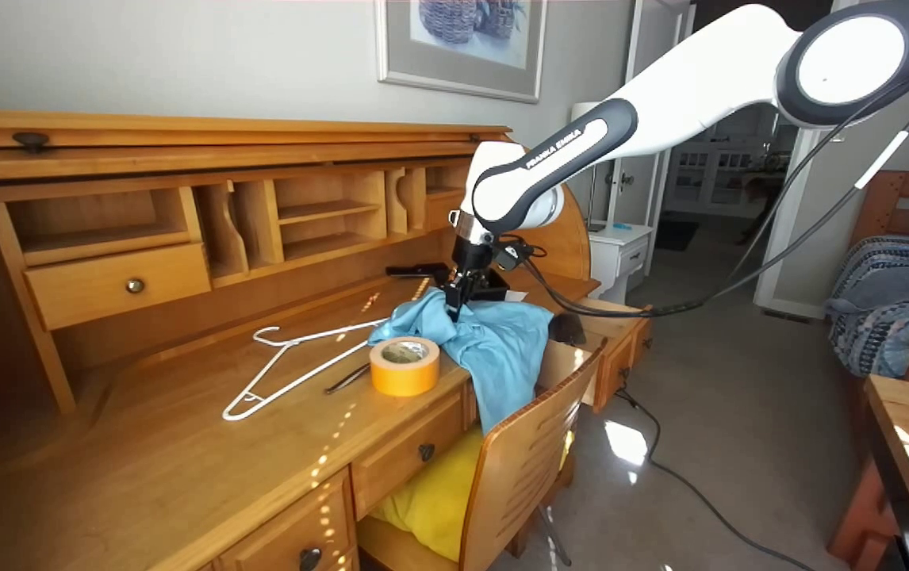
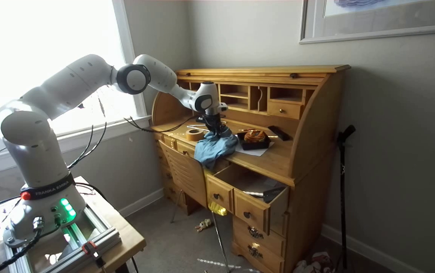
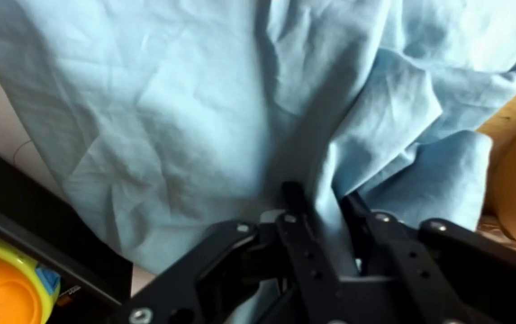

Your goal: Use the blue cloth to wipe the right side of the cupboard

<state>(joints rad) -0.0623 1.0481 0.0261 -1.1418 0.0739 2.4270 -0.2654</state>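
The blue cloth point(image 1: 502, 337) lies bunched on the worktop of the wooden roll-top desk point(image 2: 318, 140), and part of it hangs over the front edge. It also shows in an exterior view point(image 2: 215, 148) and fills most of the wrist view point(image 3: 172, 112). My gripper point(image 1: 453, 308) points down into the cloth; it also shows in an exterior view point(image 2: 217, 132). In the wrist view, the fingers point(image 3: 323, 193) are closing on a fold of the cloth, with fabric between them. The fingertips are partly hidden in the folds. The desk's right outer side panel shows in an exterior view.
A tape roll point(image 1: 404, 373) stands beside the cloth, with a white hanger point(image 1: 289, 343) behind it. A black tray point(image 2: 255, 146) holding an orange item is on the cloth's other side. A chair point(image 2: 183, 170) stands at the front edge. A drawer point(image 2: 253, 212) is pulled out.
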